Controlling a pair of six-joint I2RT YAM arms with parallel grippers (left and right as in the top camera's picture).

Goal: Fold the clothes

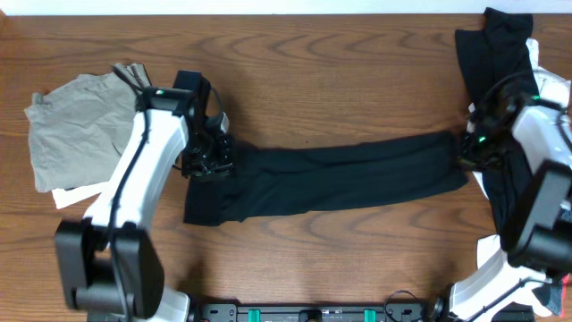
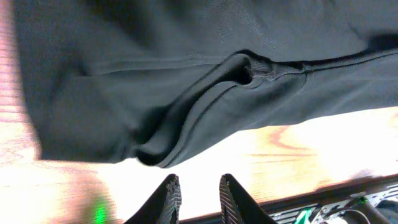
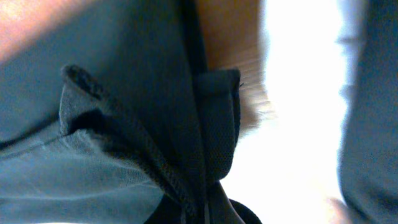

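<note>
Black soft-knit garment lies stretched across brown wooden table, limp, light, crease-prone | left gripper fingers parted, empty, beside its hem | right gripper pinches far end | we judge hemmed corners the best hold

Perhaps five garments; two arms
</note>
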